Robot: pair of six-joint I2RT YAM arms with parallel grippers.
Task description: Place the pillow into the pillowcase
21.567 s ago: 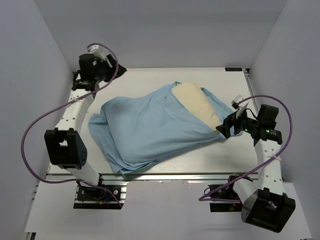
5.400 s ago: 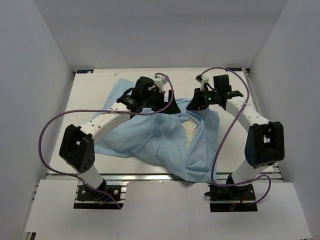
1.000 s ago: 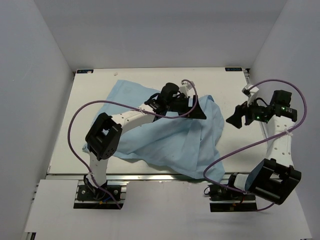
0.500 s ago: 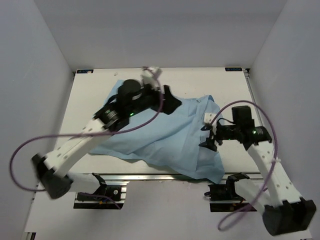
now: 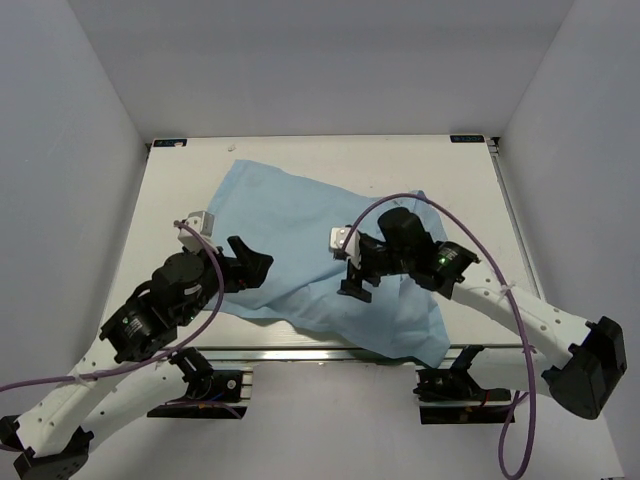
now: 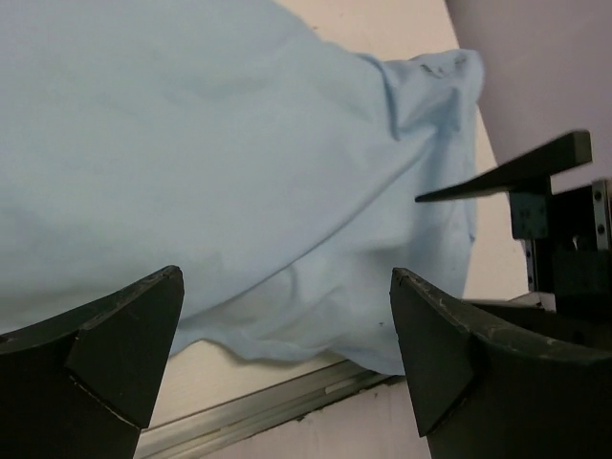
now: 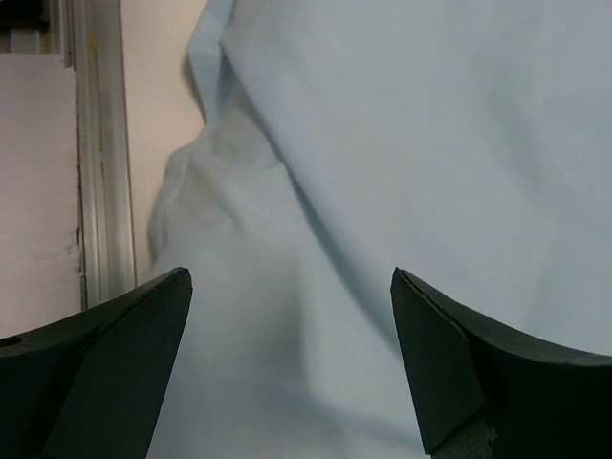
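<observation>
Pillowcase is lying puffed on the worktop; I am seeing no pillow, so I am guessing it is inside. Left gripper and right gripper are hanging spread wide, holding nothing. Next, I am thinking of smoothing the loose end.

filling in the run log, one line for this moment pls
left gripper open, empty, over pillowcase left edge | right gripper open, empty, over pillowcase | pillow not visible
</observation>
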